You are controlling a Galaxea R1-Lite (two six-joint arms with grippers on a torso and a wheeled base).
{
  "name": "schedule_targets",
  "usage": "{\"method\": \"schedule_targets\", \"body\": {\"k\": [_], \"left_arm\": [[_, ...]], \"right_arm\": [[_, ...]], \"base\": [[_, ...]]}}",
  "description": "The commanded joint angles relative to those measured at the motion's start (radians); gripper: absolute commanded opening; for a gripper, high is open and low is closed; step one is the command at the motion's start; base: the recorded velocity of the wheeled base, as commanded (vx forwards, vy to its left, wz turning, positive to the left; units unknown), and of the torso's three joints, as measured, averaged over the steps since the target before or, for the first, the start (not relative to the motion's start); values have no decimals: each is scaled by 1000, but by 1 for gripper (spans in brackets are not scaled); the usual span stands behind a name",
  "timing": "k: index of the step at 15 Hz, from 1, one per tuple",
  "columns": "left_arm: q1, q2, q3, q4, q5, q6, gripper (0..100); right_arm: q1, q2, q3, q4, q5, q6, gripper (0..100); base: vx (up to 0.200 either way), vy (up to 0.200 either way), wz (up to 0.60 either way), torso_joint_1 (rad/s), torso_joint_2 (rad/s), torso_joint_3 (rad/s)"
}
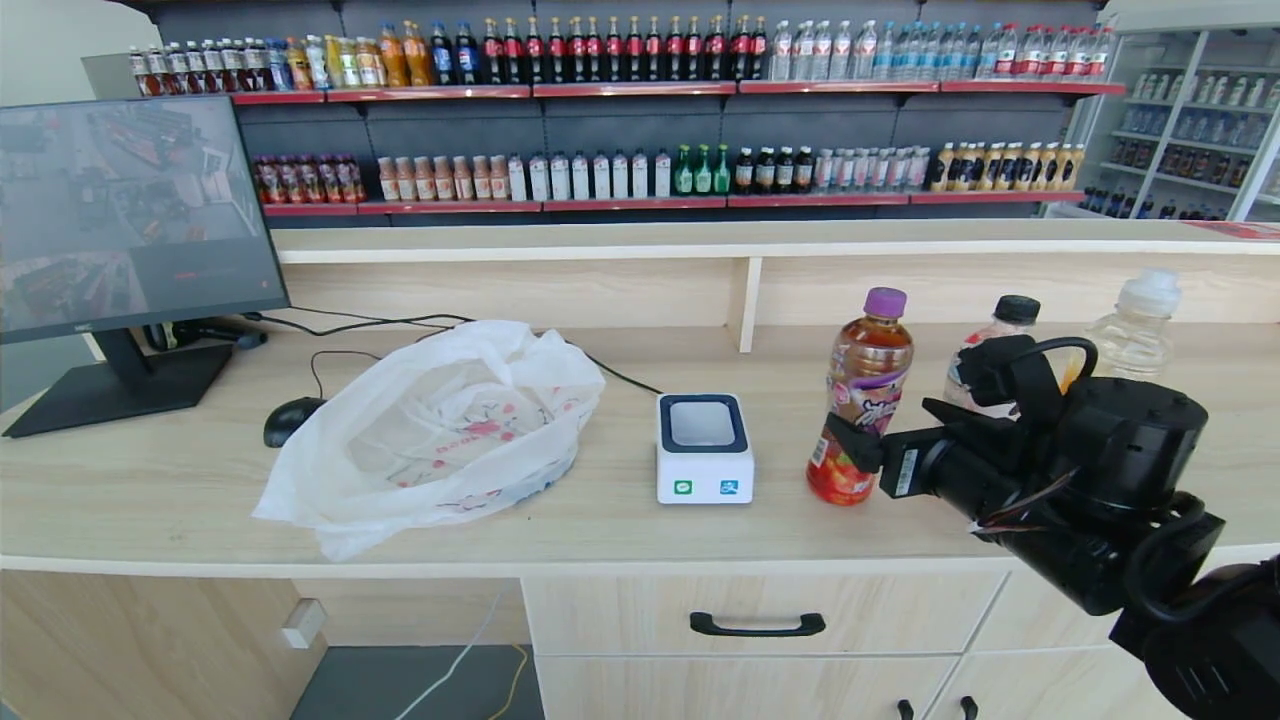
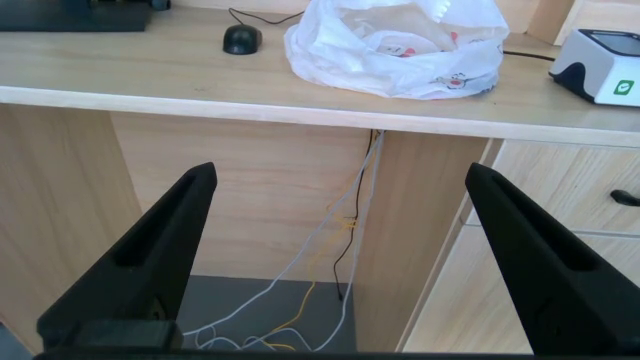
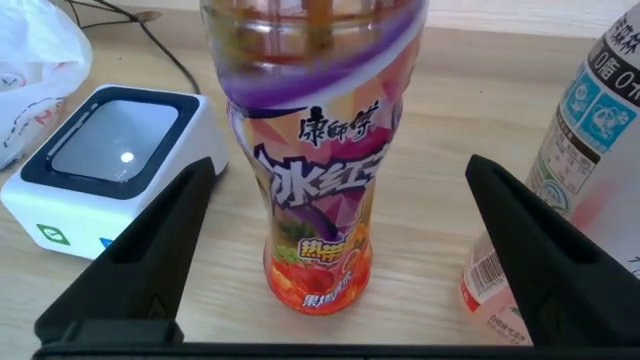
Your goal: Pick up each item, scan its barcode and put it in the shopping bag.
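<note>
Purple-capped bottle (image 1: pixel 865 400) stands upright between white scanner (image 1: pixel 703 450) and black-capped bottle (image 1: pixel 1012 315).

The bottle (image 1: pixel 865 390) is glossy plastic, the bag (image 1: pixel 440 430) crinkled film, the counter (image 1: pixel 620 525) matt wood.

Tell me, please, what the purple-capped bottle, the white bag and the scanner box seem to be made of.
Purple-capped bottle: likely clear glossy plastic; the drink shows through, and a printed film wraps it.
White bag: thin plastic film, slightly translucent, crumpled in soft folds.
Scanner box: probably hard, smooth white plastic, with a dark-framed glassy window on top that reflects light.
</note>
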Motion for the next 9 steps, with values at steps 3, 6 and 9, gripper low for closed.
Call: {"method": "schedule_targets", "body": {"k": [3,6,9], "left_arm": [[0,0,0,0,0,-1,100],[0,0,0,0,0,-1,100],[0,0,0,0,0,-1,100]], "right_arm": [[-14,41,-19,-4,2,1,100],[-17,79,-35,-25,2,1,100],[-35,85,-67,-25,8,2,100]], "base": [[0,0,0,0,0,0],[0,0,0,0,0,0],[0,0,0,0,0,0]]}}
